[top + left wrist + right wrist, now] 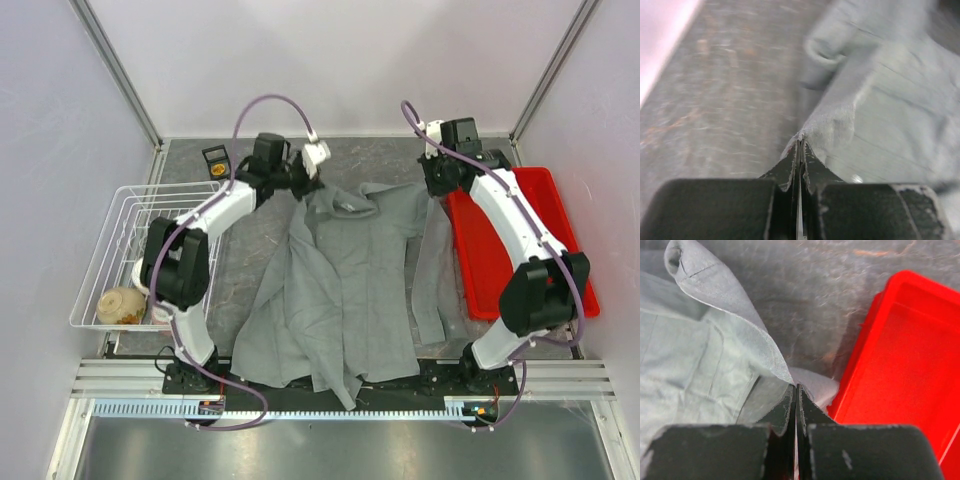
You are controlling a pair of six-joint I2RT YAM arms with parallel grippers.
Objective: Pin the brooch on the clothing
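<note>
The grey shirt (350, 280) lies spread on the table, collar at the far end. My left gripper (300, 185) is shut on the shirt's far left shoulder edge. In the left wrist view the jaws (800, 139) pinch a fold of the grey cloth (890, 100). My right gripper (432, 185) is shut on the far right shoulder edge. In the right wrist view its jaws (795, 386) pinch the cloth (690, 355) next to the red tray (905, 365). The brooch does not show in any view.
A red tray (560, 200) lies right of the shirt. A white wire basket (110, 230) at the left holds a tan bowl-like thing (120, 305). A small black and yellow device (215, 160) lies at the far left. Walls enclose the table.
</note>
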